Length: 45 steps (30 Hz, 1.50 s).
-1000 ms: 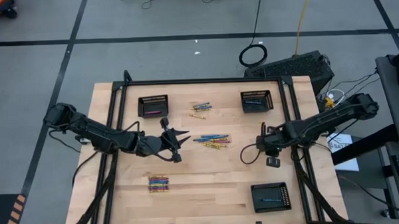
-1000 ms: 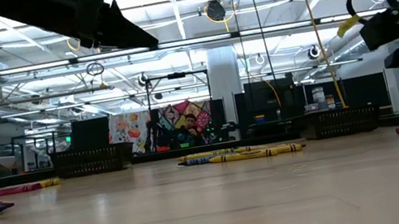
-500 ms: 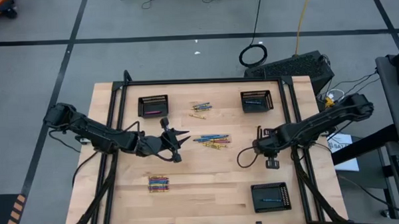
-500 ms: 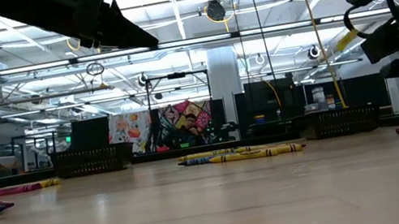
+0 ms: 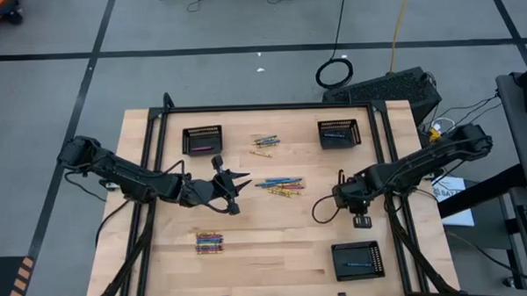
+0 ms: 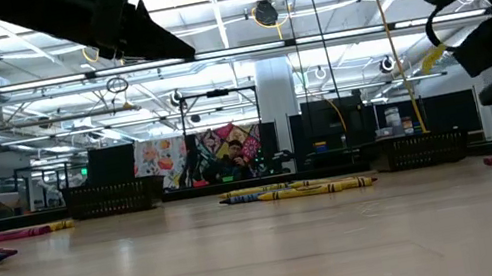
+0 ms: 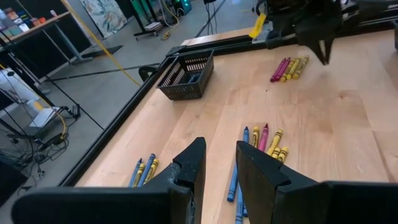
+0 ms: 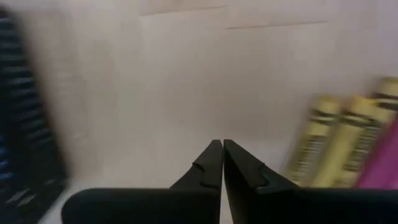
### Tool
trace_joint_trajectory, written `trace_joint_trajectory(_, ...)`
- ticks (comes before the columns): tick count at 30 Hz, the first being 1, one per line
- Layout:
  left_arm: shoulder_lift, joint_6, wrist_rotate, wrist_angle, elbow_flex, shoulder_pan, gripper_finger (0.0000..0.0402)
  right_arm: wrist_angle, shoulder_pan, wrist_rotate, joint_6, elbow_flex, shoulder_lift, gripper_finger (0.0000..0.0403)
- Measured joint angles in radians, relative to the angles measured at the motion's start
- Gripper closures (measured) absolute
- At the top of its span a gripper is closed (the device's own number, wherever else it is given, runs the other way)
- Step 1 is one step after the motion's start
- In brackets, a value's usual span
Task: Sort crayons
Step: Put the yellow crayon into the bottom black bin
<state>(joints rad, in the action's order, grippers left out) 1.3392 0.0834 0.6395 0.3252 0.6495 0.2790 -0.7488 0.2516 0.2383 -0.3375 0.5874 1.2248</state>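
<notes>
Crayons lie in loose groups on the wooden table: a middle group, a far group and a bundle near the front left. Pink and yellow crayons lie by my right gripper and also show in the right wrist view. My left gripper is open and empty, above the table just left of the middle group. My right gripper is shut and empty, its fingers pointing down at bare wood beside those crayons.
Three black mesh baskets stand on the table: far left, far right and near right. A black cable loops by the right gripper. A black frame runs round the table edge.
My right gripper has gone a little toward the table's left and near edges, and has shut.
</notes>
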Motion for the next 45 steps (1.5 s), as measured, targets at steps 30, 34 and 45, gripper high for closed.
trace_joint_trajectory(30,0.000,-0.002,0.000,0.004,0.000,0.000,0.0313,-0.082,-0.001,-0.238,-0.228,0.000,-0.016,0.0403)
trace_joint_trajectory(34,0.000,-0.002,0.000,0.003,0.000,0.000,0.0313,-0.074,-0.001,-0.238,-0.225,0.000,0.006,0.0403)
trace_joint_trajectory(45,0.000,-0.001,0.000,0.003,0.000,0.000,0.0313,-0.019,-0.001,-0.155,-0.173,0.038,0.027,0.0403)
